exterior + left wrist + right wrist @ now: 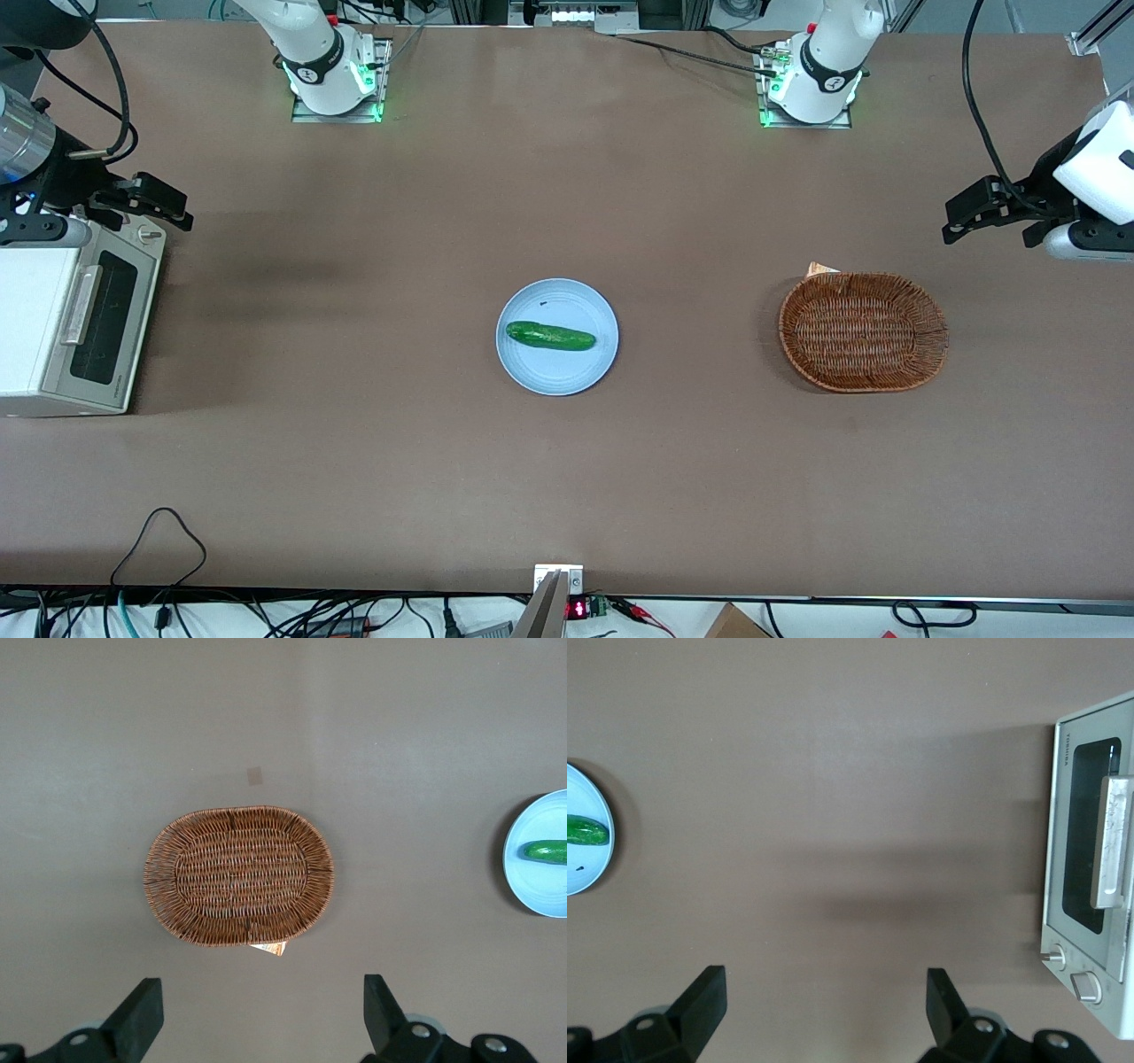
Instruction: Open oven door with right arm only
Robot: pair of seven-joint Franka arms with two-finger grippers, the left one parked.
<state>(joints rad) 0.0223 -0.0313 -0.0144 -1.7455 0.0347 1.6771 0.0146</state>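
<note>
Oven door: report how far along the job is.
Nothing done yet: the oven door is shut, flush with the oven. In hand: the open pincer hangs above the knob end of the oven, touching nothing. Left: grip the handle and pull the door down.

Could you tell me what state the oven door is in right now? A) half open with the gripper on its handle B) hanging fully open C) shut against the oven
C: the oven door sits flush with the oven front, while the open gripper hovers apart from its handle.

A robotics lab: bolted arm bases (335, 78), loose cables (159, 540), brown worktable (567, 461).
</note>
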